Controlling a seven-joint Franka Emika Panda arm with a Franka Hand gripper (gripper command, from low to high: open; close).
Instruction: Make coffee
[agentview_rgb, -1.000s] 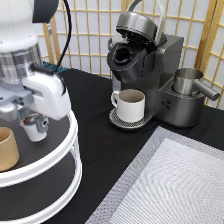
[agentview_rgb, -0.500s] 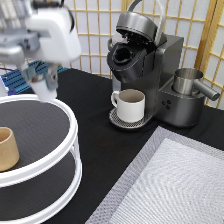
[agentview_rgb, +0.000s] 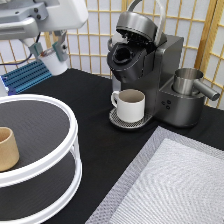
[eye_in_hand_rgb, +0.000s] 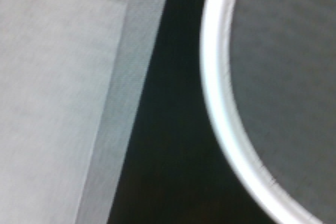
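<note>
Your tool (agentview_rgb: 51, 52) hangs high at the exterior view's upper left, closed on the coffee pod (agentview_rgb: 54, 64). The coffee machine (agentview_rgb: 145, 70) stands lid-open, its chamber unloaded, with a mug (agentview_rgb: 131, 105) waiting on the drip tray; brewing remains undone.

- coffee machine (agentview_rgb: 152, 75): dark plastic, kinda glossy on the lid
- steel jug (agentview_rgb: 190, 82): brushed metal
- mug (agentview_rgb: 131, 105): smooth glazed ceramic look
- bench (agentview_rgb: 95, 105): matt black
- mat (agentview_rgb: 175, 185): grey woven cloth
- rack (agentview_rgb: 72, 131): glossy white rim, textured dark shelves
- cup (agentview_rgb: 7, 148): matt tan
</note>
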